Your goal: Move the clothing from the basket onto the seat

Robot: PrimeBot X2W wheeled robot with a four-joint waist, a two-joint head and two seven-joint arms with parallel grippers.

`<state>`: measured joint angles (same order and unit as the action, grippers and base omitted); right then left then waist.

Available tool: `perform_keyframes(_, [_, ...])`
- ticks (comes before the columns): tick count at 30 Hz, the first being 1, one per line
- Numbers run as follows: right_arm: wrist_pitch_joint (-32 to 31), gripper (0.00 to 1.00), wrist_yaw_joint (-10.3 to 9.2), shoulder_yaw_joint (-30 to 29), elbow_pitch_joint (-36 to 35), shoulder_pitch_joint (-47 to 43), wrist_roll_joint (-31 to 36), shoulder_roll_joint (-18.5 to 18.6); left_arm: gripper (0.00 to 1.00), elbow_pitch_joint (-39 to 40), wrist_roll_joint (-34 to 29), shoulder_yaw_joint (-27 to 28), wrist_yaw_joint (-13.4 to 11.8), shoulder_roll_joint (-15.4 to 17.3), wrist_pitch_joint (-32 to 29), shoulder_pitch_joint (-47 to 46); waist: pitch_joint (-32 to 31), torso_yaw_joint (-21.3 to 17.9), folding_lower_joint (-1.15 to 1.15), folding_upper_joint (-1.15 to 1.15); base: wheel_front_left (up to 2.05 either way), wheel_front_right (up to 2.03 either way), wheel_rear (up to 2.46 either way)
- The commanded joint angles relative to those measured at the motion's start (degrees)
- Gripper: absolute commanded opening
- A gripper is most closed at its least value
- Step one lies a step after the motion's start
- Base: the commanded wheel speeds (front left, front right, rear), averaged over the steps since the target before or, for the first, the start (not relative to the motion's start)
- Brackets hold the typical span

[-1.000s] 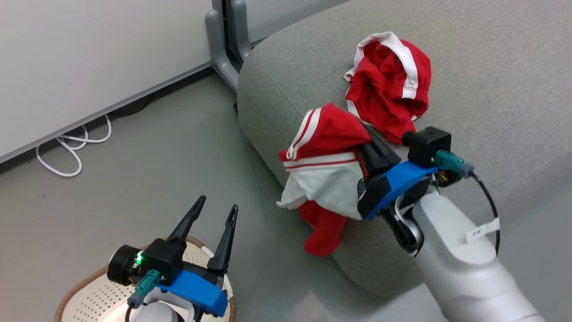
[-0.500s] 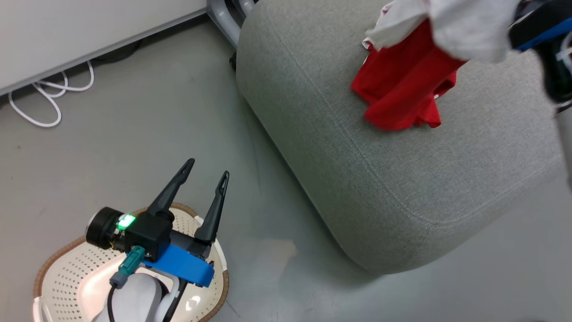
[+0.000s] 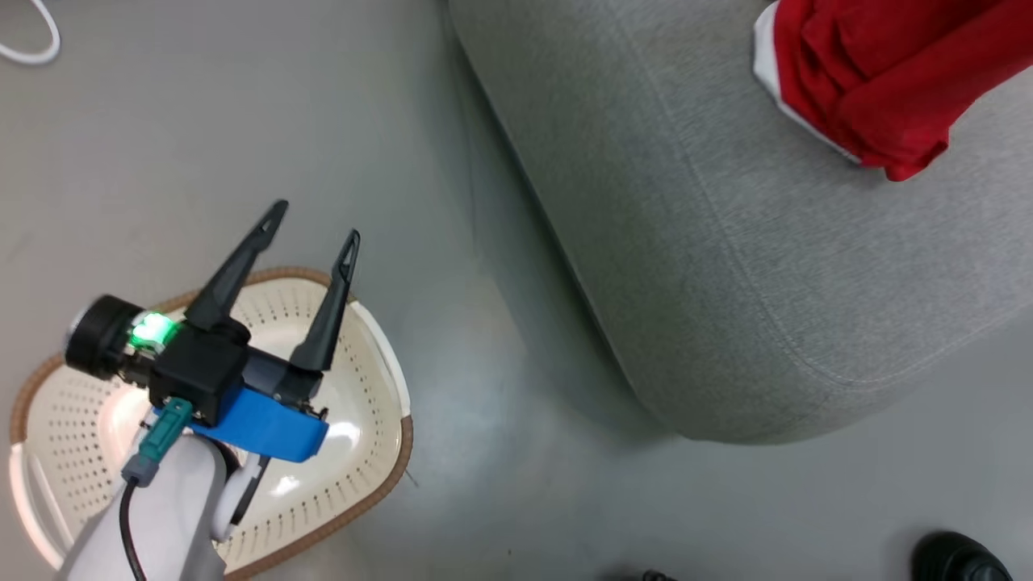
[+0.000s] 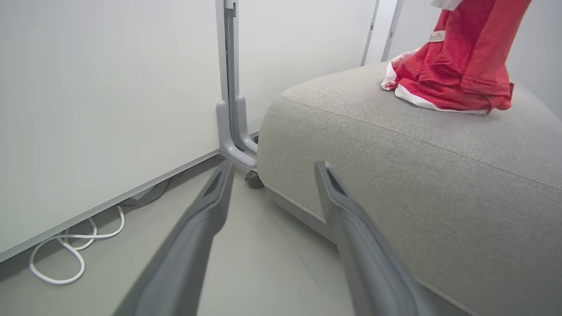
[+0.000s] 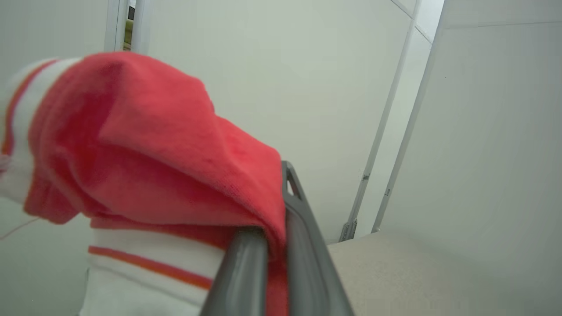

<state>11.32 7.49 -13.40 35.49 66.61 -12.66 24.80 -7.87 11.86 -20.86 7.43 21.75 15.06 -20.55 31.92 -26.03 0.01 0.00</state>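
- Since a second ago our head camera has tipped down and shifted the whole head view. Over the same second the right end effector [image 5: 276,210] carried its red garment [image 5: 153,153] from beside the seat's rounded edge to above the cushion.
- Right end effector: fingers clamped together on a red fold of that garment. A white band with red stripes hangs below them in the right wrist view.
- In the left wrist view the red garment hangs from above, with its lower end at the clothing [image 4: 443,94] lying on the seat [image 3: 726,242]. We can't tell whether they touch or only overlap.
- Clothing: a crumpled red heap with white trim, on top of the cushion and back from its front edge.
- Basket [image 3: 379,387]: on the floor [image 3: 242,121] near the seat but apart from it, showing its brown rim and perforated cream inside.
- Left end effector [image 3: 315,220]: hovers over the basket with fingers spread wide and nothing between them.
- White cable [image 4: 66,245] lies looped on the floor at the foot of a pale partition [image 4: 109,109]. The grey partition foot [image 4: 235,145] is just beside the seat's corner.
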Motion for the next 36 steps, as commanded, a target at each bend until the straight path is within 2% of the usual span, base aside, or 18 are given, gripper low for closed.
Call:
perform_keyframes(1, [0.28, 0.0, 0.01, -0.45, 0.56, -1.75, 0.22, -0.79, 1.0, 0.41, -0.46, 0.29, 0.08, 0.43, 0.08, -1.05, 2.39, 0.79, -0.01, 0.0, 0.0, 0.0, 0.0])
perform_keyframes(9, [2.19, 0.0, 0.01, -5.16, 9.02, -6.92, 2.93, -5.78, 1.0, 4.3, -1.02, 0.42, -0.16, 3.15, -1.91, -3.74, 7.57, 1.55, -0.01, 0.0, 0.0, 0.0, 0.0])
perform_keyframes(17, [3.59, 0.0, 0.01, -7.8, 16.37, -7.16, 4.53, -9.07, 1.0, 6.0, -0.94, 0.17, -0.56, 4.22, -3.17, -3.17, 9.12, 1.75, -0.01, 0.0, 0.0, 0.0, 0.0])
perform_keyframes(28, [3.92, 0.0, 0.01, -8.7, 17.33, -6.17, 7.16, -10.12, 1.0, 5.13, -0.25, -0.56, -0.88, 4.0, -2.83, -3.52, 8.68, 1.67, -0.01, 0.0, 0.0, 0.0, 0.0])
perform_keyframes(29, [3.93, 0.35, 0.01, -8.78, 17.03, -6.32, 7.46, -10.19, 1.0, 4.94, -0.19, -0.69, -0.88, 3.93, -2.77, -3.58, 8.55, 1.7, -0.01, 0.0, 0.0, 0.0, 0.0])
perform_keyframes(30, [3.93, 0.63, 0.01, -8.87, 16.75, -6.61, 7.85, -10.28, 1.0, 4.75, -0.09, -0.83, -0.87, 3.87, -2.69, -3.65, 8.42, 1.76, -0.01, 0.0, 0.0, 0.0, 0.0])
perform_keyframes(31, [3.93, 1.0, 0.01, -8.95, 16.43, -6.96, 8.25, -10.43, 1.0, 4.54, 0.01, -0.97, -0.86, 3.79, -2.62, -3.73, 8.27, 1.84, -0.01, 0.0, 0.0, 0.0, 0.0])
perform_keyframes(36, [3.93, 1.0, 0.01, -8.92, 15.82, -8.01, 9.04, -10.88, 1.0, 3.55, 0.28, -1.29, -0.81, 3.47, -2.01, -4.16, 7.57, 2.24, -0.01, 0.0, 0.0, 0.0, 0.0])
